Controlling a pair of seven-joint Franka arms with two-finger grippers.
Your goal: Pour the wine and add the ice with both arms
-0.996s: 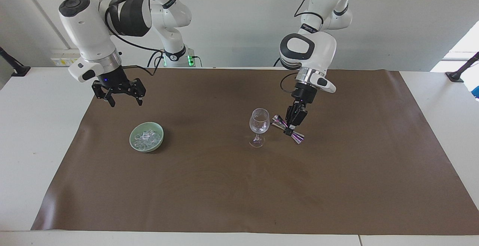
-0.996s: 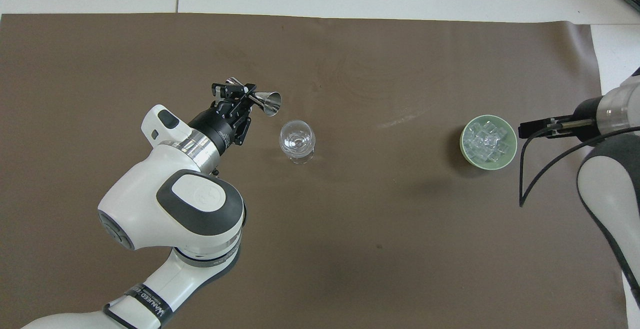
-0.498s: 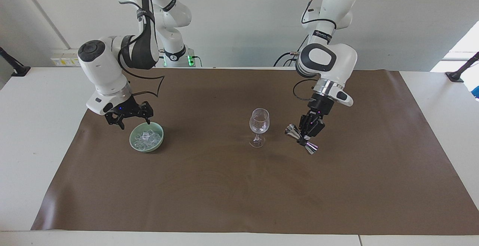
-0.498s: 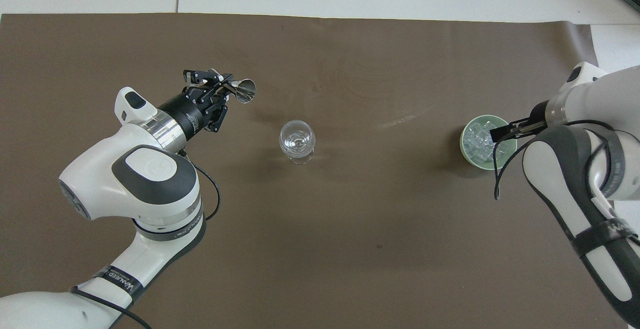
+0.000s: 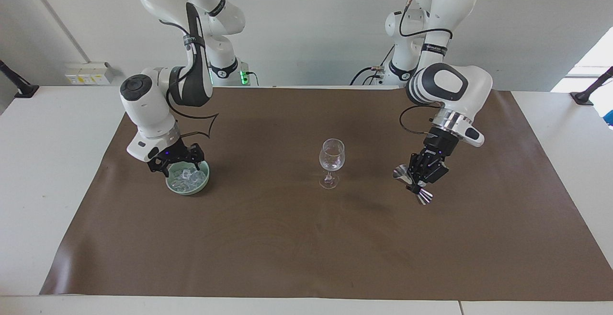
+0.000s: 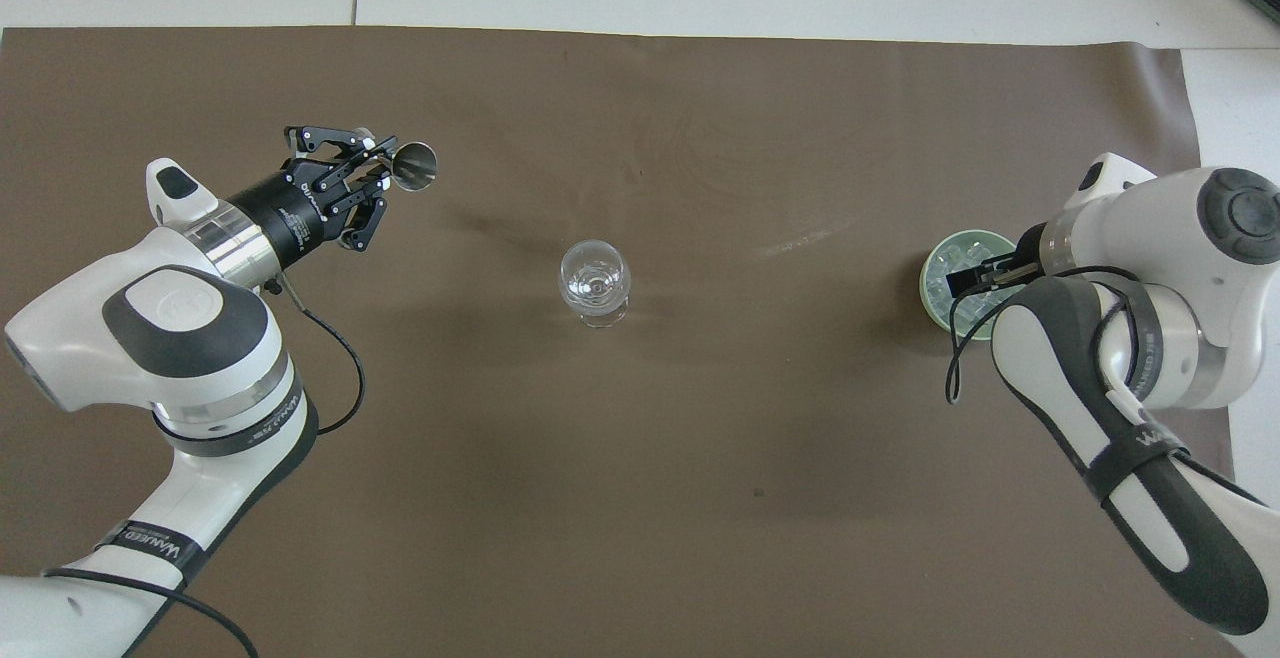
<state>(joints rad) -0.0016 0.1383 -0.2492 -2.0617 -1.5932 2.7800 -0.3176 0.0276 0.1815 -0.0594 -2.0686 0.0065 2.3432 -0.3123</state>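
Note:
A clear stemmed glass (image 5: 331,162) (image 6: 595,283) stands upright in the middle of the brown mat. My left gripper (image 5: 415,186) (image 6: 372,164) hangs low over the mat, toward the left arm's end from the glass. It is shut on the waist of a tilted metal jigger (image 5: 424,198) (image 6: 414,166). The ice (image 5: 190,176) (image 6: 945,274) lies as clear cubes in a pale green bowl (image 5: 201,184) (image 6: 930,296) toward the right arm's end. My right gripper (image 5: 176,165) (image 6: 972,280) is open, down at the bowl's rim over the cubes. I see no wine in either view.
The brown mat (image 5: 306,238) covers most of the white table (image 5: 48,171). Bare mat lies between the glass and the bowl and on out to the edge farthest from the robots. The right arm's forearm hides part of the bowl in the overhead view.
My left gripper has carried the jigger away from the glass toward the left arm's end and lower. My right gripper has come down from above the mat to the bowl of ice.

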